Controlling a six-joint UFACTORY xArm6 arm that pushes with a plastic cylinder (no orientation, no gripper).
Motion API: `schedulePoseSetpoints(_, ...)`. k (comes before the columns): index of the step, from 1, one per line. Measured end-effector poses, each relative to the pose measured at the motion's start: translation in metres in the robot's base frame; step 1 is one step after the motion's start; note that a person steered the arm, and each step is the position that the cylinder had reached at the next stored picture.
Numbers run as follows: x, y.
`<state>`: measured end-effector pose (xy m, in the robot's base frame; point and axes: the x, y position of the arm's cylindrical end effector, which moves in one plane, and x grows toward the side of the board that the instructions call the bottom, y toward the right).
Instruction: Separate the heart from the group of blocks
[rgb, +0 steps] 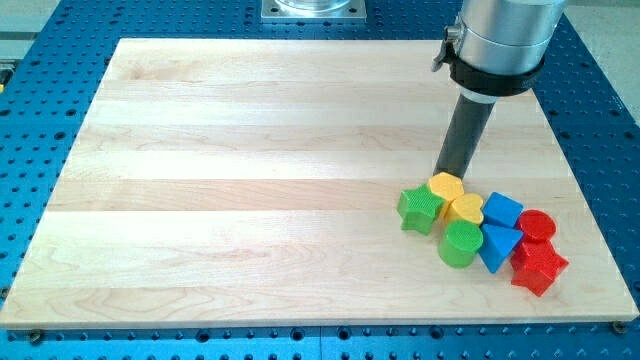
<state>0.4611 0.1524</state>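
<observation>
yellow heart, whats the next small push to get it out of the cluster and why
Probably a short push toward the view's left. My tip sits at the cluster's top edge, against the yellow block above the yellow heart. The heart is hemmed in by the blue cube, green cylinder and green star, so the tip likely needs to get beside it first.
</observation>
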Motion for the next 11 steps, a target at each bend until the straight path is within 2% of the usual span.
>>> schedulePoseSetpoints(2,-0.015,0.007)
schedulePoseSetpoints(3,-0.04,0.067)
schedulePoseSetpoints(4,0.003,0.151)
schedulePoseSetpoints(5,0.079,0.177)
schedulePoseSetpoints(6,0.106,0.139)
schedulePoseSetpoints(8,0.117,0.048)
schedulePoseSetpoints(9,0.111,0.015)
schedulePoseSetpoints(11,0.059,0.013)
